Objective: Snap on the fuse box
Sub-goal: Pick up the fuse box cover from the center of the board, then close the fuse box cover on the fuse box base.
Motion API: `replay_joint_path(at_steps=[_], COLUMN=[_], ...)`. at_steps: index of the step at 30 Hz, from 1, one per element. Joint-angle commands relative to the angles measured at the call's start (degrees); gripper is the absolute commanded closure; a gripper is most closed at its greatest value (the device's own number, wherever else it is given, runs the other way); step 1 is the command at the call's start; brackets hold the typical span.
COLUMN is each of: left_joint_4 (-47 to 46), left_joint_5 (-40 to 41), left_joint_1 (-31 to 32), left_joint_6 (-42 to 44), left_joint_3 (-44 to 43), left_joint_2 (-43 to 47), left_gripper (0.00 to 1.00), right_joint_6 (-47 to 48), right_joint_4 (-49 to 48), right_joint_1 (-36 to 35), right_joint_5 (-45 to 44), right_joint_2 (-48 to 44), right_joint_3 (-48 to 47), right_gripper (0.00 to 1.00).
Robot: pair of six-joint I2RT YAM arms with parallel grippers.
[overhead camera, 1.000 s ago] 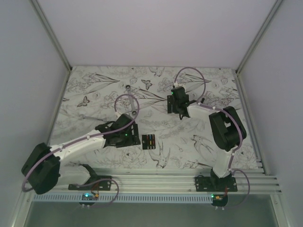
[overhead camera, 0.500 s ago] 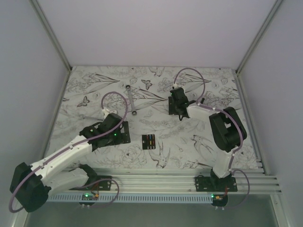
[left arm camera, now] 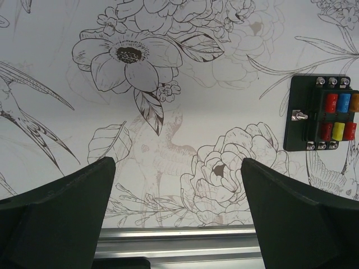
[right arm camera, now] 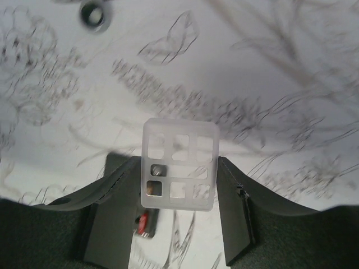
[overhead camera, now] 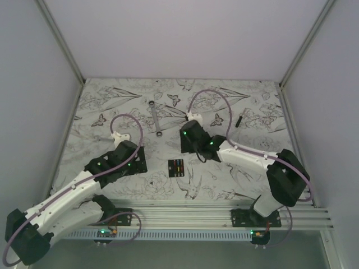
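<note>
Your fuse box (overhead camera: 177,167) flat on the table (overhead camera: 112,101) between the arms, long axis near-to-far, fuses up, left gripper (left arm camera: 175,185) spread wide beside it, right gripper (right arm camera: 179,168) clamped on a clear cover (right arm camera: 179,131) just beyond, wrench (overhead camera: 155,117) farther back.

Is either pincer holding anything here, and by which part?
The right pincer grips a clear cover by its two side edges. The left pincer is open and empty.
</note>
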State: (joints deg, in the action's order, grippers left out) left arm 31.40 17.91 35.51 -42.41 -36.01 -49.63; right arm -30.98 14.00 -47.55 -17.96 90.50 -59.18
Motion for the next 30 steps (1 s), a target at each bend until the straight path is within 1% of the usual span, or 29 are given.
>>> replay_joint_path(at_steps=[1, 6, 11, 18, 27, 30], left_joint_4=[2.0, 2.1, 2.0, 2.1, 2.1, 2.1], left_joint_5=[2.0, 1.6, 1.7, 1.9, 2.0, 2.0], left_joint_1=[-0.4, -0.5, -0.4, -0.4, -0.4, -0.4], left_joint_6=[-0.2, -0.3, -0.5, -0.4, -0.5, -0.5], left_joint_3=[1.2, 1.1, 1.1, 1.1, 0.9, 0.8], left_joint_2=[1.9, 1.7, 1.5, 1.2, 0.0, -0.3], left_gripper=[0.0, 0.0, 0.01, 0.0, 0.01, 0.0], right_joint_6=[-9.6, -14.3, -17.9, -19.6, -20.2, -21.0], right_joint_4=[4.3, 6.7, 8.7, 8.8, 8.5, 9.5], right_joint_1=[-6.2, -12.9, -16.2, -17.5, -17.6, -17.6], right_joint_5=[-4.8, -8.6, -10.5, -11.8, -11.0, -10.8], right_joint_2=[-2.4, -1.1, 4.1, 7.1, 7.5, 7.8], right_joint_3=[1.2, -0.3, -1.9, -2.6, -3.3, -3.6], right_gripper=[0.46, 0.46, 0.45, 0.44, 0.43, 0.41])
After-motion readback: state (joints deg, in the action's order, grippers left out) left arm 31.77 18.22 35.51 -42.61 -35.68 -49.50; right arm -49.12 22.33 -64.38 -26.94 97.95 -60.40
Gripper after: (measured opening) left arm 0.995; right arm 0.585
